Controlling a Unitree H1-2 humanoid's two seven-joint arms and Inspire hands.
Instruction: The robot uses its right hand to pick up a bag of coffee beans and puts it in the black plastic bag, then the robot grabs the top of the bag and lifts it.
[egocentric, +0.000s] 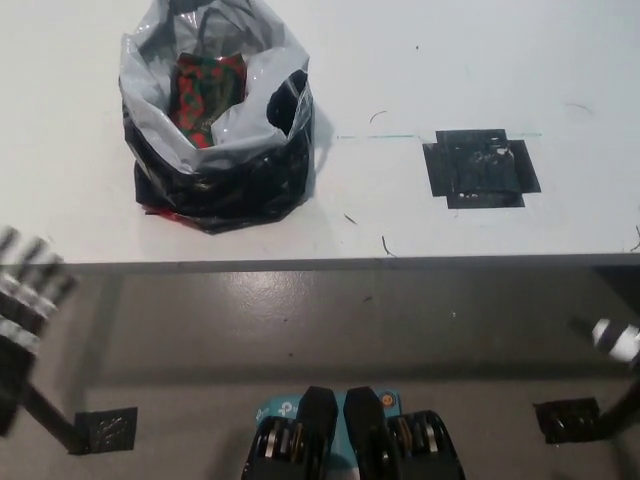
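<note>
Head view: black tape patch (482, 168) right of black plastic bag (220, 130).

Red-green coffee bag (205, 95) sits inside open black plastic bag (220, 175).

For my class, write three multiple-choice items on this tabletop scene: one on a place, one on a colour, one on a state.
1. Where is the bag of coffee beans?
A. Inside the black plastic bag
B. On the black tape patch
C. On the floor

2. What colours is the coffee bag?
A. Blue and white
B. Red and green
C. Yellow

3. How is the plastic bag's top?
A. Knotted
B. Open
C. Gripped by a robot hand

Answers: 1 A, it shows within the bag's mouth. 2 B, its pattern is red and green. 3 B, the rim gapes, untouched.
</note>
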